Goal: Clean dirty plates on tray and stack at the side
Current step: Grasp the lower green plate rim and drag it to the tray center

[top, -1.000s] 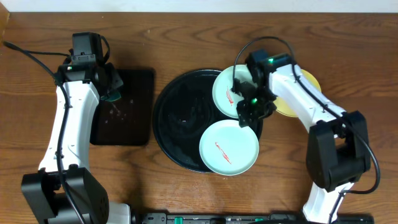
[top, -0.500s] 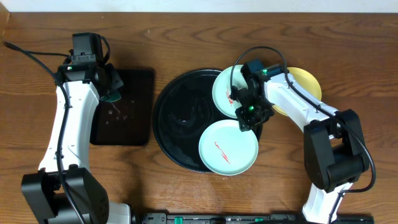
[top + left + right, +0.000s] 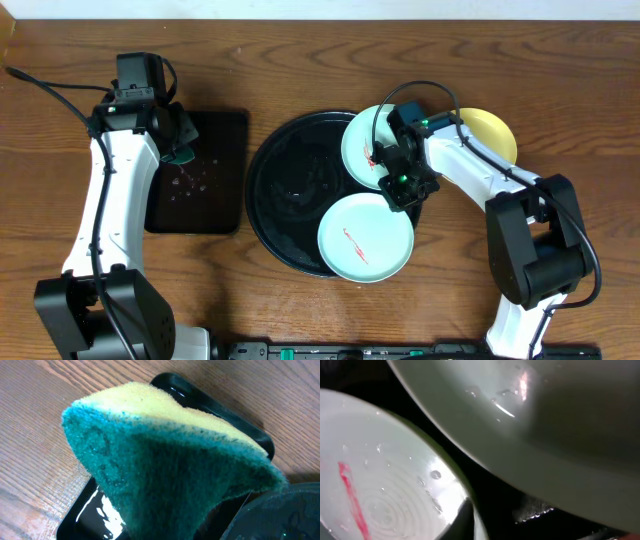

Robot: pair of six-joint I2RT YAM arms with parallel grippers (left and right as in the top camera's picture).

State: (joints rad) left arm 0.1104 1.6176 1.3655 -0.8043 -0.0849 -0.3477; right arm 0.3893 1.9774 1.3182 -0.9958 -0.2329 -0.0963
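Count: three plates, two trays, one sponge, two arms.

- Round tray [image 3: 290, 190]: glossy black, mid tabletop [image 3: 300, 60]. All positions below are given from it.
- Mint-blue plate no. 1 [image 3: 362, 148]: on the tray's upper-right part, at the rim. Short red smear just left of its centre.
- Mint-blue plate no. 2 [image 3: 367, 240]: on the tray's lower-right part, its edge overhanging the rim. One thin red streak across the middle. The right wrist view shows the same streak plus water beads.
- Yellow plate [image 3: 492, 135]: off the tray, just to the right of it on the tabletop, partly covered by the right arm. No smear shows on the visible part.
- Rectangular tray [image 3: 215, 195]: black, left of the round tray, close but apart. Wet specks on its surface.
- Left pincer [image 3: 180, 150]: over the rectangular tray's upper-left corner, closed on the sponge [image 3: 170, 465]. Sponge has a green scouring face and yellow foam, and is bent into a fold.
- Right pincer [image 3: 405, 187]: at the tray's right side, at the lower-right edge of plate no. 1, between the two mint plates. Fingers are not visible in the wrist view, so I cannot tell how far apart they stand or whether they hold the plate.
- Small green light glows on the right arm near the pincer.
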